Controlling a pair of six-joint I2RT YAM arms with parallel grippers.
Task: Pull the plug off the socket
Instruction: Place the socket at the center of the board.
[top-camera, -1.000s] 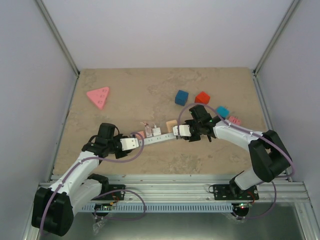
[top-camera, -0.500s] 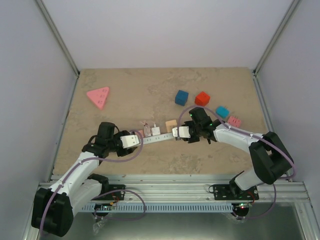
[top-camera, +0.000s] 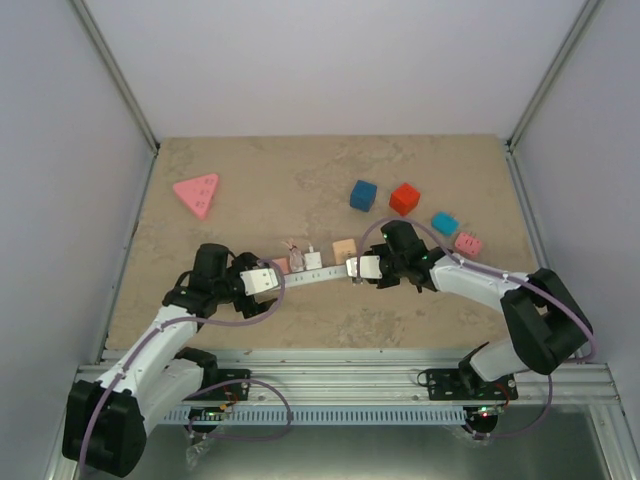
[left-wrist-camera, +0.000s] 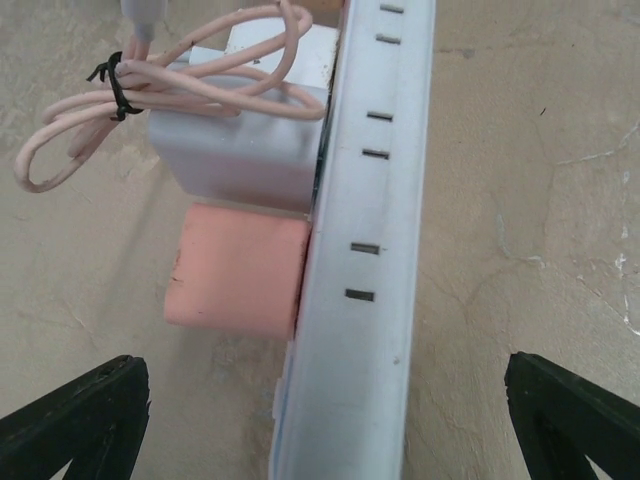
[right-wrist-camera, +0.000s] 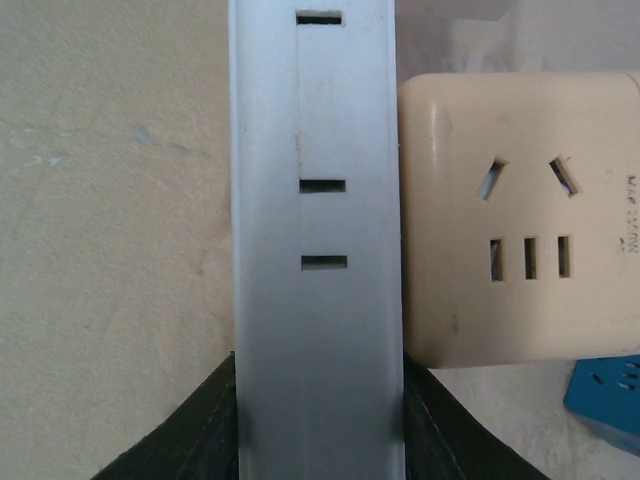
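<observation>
1. The socket (top-camera: 320, 277) is lying across the middle of the top view. It is a long white strip slanting slightly upward toward the right on the tan table (top-camera: 300, 165).
2. The left gripper (top-camera: 266, 280) is sitting at the strip's left end with its jaws standing wide apart and holding nothing. In the left wrist view its black fingers (left-wrist-camera: 85, 420) are showing only in the bottom corners, well clear of the strip on both sides.
3. The right gripper (top-camera: 356, 268) is clamping the strip's right end. In the right wrist view its dark fingers (right-wrist-camera: 215, 435) are pressing against both long sides of the strip at the bottom of the frame.
4. The plug (left-wrist-camera: 240, 135), a white box, is sitting against the strip's left side in the upper left of the left wrist view. A looped pink cord (left-wrist-camera: 70, 150) bound with a black tie is lying over it. Whether its prongs are seated in the strip cannot be told.
5. A pink module (left-wrist-camera: 240, 280) is lying just below the plug in that view, also touching the strip.
6. A beige outlet module (right-wrist-camera: 515, 215) is resting against the strip's right side in the right wrist view. A blue slotted piece (right-wrist-camera: 605, 395) is peeking in at the lower right corner.
7. In the top view, a pink triangular block (top-camera: 197, 193) is lying at the upper left. A blue cube (top-camera: 363, 194), a red cube (top-camera: 404, 197), a teal cube (top-camera: 445, 223) and a small pink block (top-camera: 467, 243) are sitting at the upper right, apart from the strip.
</observation>
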